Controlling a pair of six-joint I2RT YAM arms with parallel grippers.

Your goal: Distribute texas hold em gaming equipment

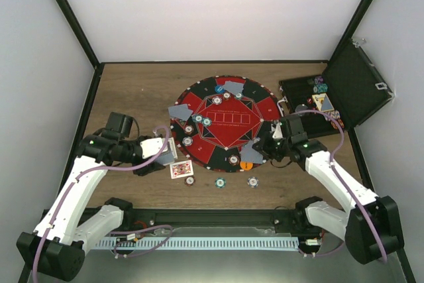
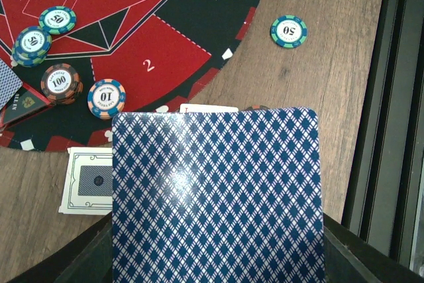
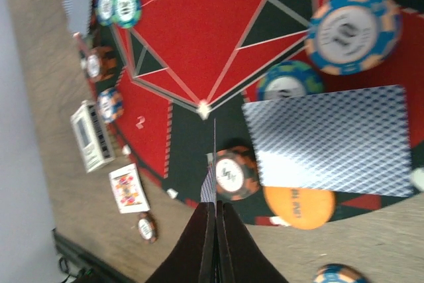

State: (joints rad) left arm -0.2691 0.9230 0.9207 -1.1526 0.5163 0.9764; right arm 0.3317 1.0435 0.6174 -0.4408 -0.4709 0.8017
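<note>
Left card (image 2: 215, 197) pattern: left wrist only

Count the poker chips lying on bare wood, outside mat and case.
3, in a row before the mat: reddish chip by the face-up card, teal chip midway, bluish chip rightmost. Others may be hidden.

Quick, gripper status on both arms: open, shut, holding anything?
Left gripper: partly open, holding a blue-backed card.
Right gripper: closed, pinching an edge-on card between its fingers.
</note>
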